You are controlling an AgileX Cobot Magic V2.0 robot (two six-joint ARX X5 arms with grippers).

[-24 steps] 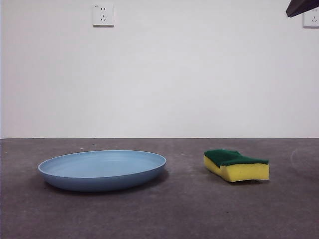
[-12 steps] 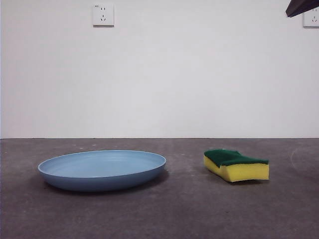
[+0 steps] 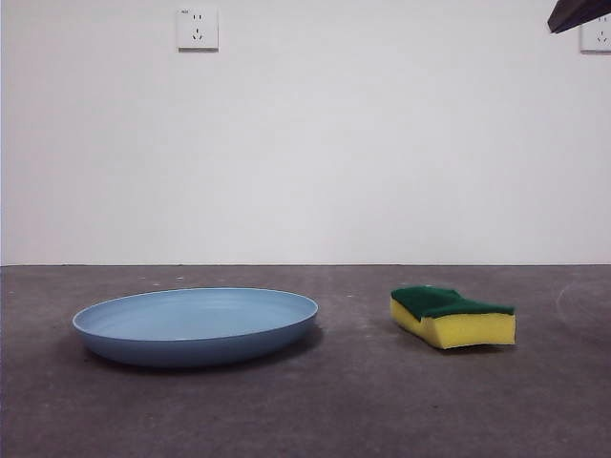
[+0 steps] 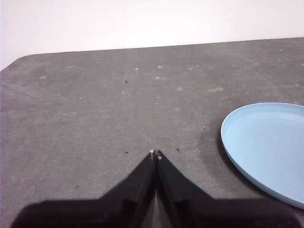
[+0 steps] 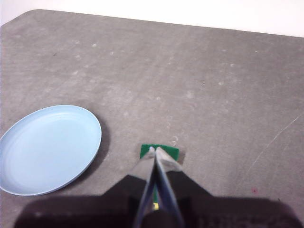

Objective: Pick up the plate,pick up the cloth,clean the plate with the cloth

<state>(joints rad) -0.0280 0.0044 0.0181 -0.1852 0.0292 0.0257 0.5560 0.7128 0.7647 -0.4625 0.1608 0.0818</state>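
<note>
The light blue oval plate [image 3: 196, 325] lies flat on the grey table at the left of the front view. It also shows in the left wrist view [image 4: 268, 147] and the right wrist view [image 5: 47, 148]. The cloth, a yellow sponge with a green scouring top [image 3: 452, 316], lies to the plate's right. In the right wrist view only the green far end and a bit of green and yellow of the sponge [image 5: 166, 151] show behind the jaws. My left gripper [image 4: 155, 154] is shut and empty, high above the table beside the plate. My right gripper [image 5: 155, 151] is shut and empty, high above the sponge.
The grey table [image 3: 353, 401] runs back to a white wall with two sockets [image 3: 198, 29]. A dark arm tip [image 3: 579, 13] shows at the top right corner of the front view. The table's rounded corner [image 4: 19, 61] shows in the left wrist view.
</note>
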